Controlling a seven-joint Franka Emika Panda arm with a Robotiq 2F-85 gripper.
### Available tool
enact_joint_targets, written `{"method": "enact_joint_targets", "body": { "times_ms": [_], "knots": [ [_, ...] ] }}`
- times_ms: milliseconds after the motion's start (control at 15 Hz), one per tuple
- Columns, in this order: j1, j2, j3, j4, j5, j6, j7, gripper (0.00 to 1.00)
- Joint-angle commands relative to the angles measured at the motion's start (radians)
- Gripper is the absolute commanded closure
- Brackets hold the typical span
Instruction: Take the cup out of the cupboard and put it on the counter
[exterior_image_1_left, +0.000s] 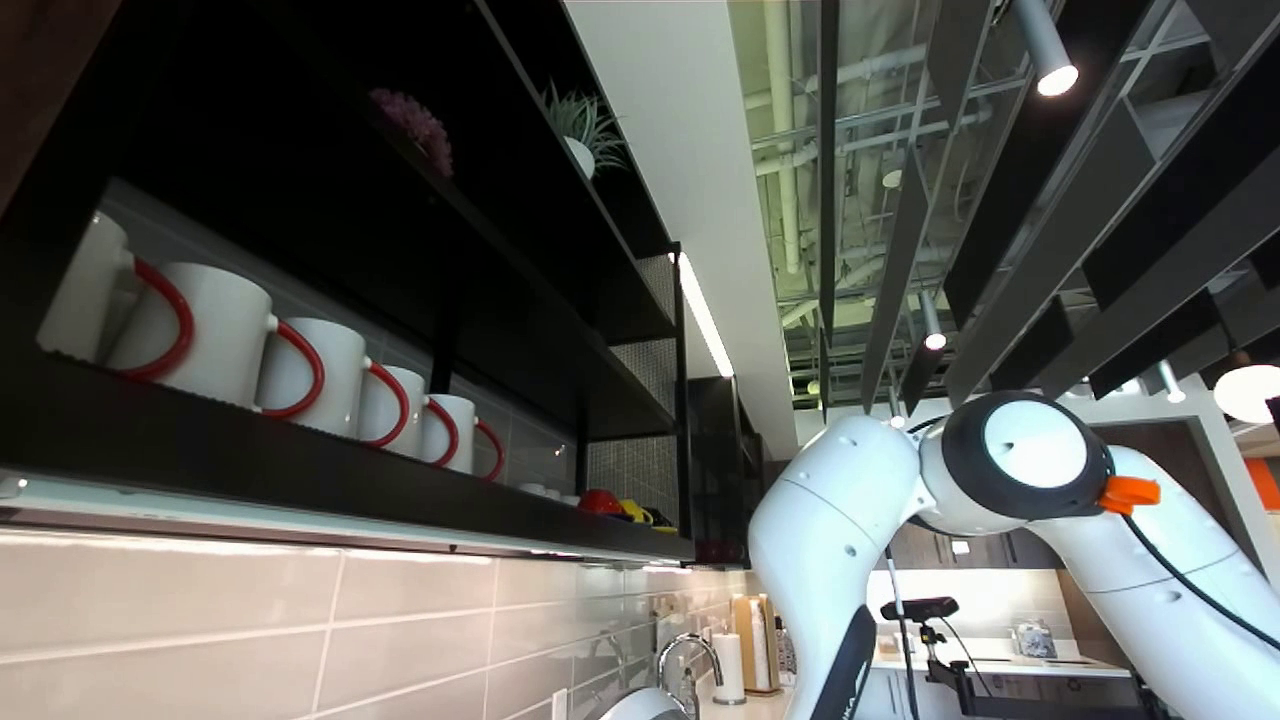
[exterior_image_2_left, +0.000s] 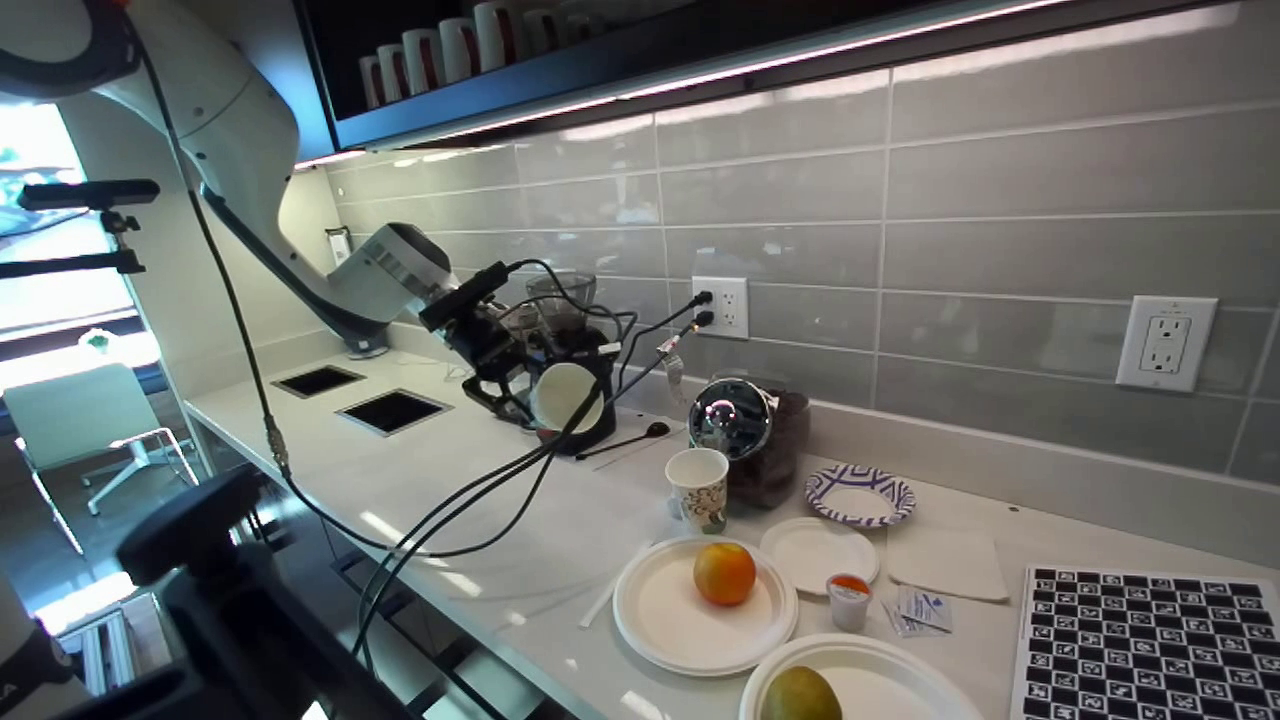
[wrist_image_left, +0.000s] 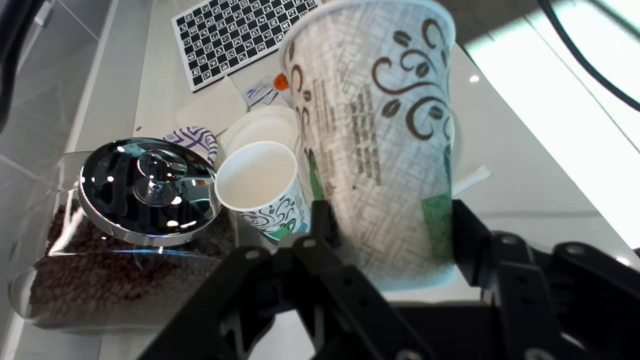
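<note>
- The black two-fingered gripper (wrist_image_left: 392, 235) is narrowed onto a white paper cup (wrist_image_left: 372, 130) printed with brown swirls, coffee beans and green patches, one finger against either side
- That cup, the one being handled, sits between the fingertips, gripped toward its base; it is tipped, its open mouth turned away from the hand and facing the camera in an exterior view
- Below the hand runs a glossy white counter (exterior_image_2_left: 580, 540); whether the held cup touches it I cannot tell
- Behind the hand, in an exterior view, stands a black appliance with a clear top (exterior_image_2_left: 590, 350)
- Past the fingers, a second patterned paper cup (wrist_image_left: 262, 185) stands upright, just beside a clear jar of dark brown beans (wrist_image_left: 125, 280) with a mirror-bright lid (wrist_image_left: 150, 192)
- Farther out, well apart from the hand, lie a round white plate (exterior_image_2_left: 660, 625) bearing an orange fruit (exterior_image_2_left: 725, 573), and a black-and-white checkered board (exterior_image_2_left: 1150, 640)
- Higher than the hand, the near-black, open-fronted cupboard (exterior_image_1_left: 300, 465) holds a row of white mugs with red handles (exterior_image_1_left: 225, 330)
</note>
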Motion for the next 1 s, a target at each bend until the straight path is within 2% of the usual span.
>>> {"method": "enact_joint_targets", "body": {
  "times_ms": [0,400,533,667,933],
  "knots": [
    [0.002,0.033,0.006,0.030,-0.027,-0.029,-0.042,0.66],
    [0.016,0.081,0.004,0.060,-0.045,-0.116,-0.102,0.66],
    [0.007,0.088,0.010,0.068,-0.033,-0.106,-0.123,0.66],
    [-0.046,0.040,0.033,0.053,0.063,0.045,-0.143,0.66],
    [-0.109,-0.031,0.029,0.036,0.252,0.156,-0.255,0.66]
  ]
}}
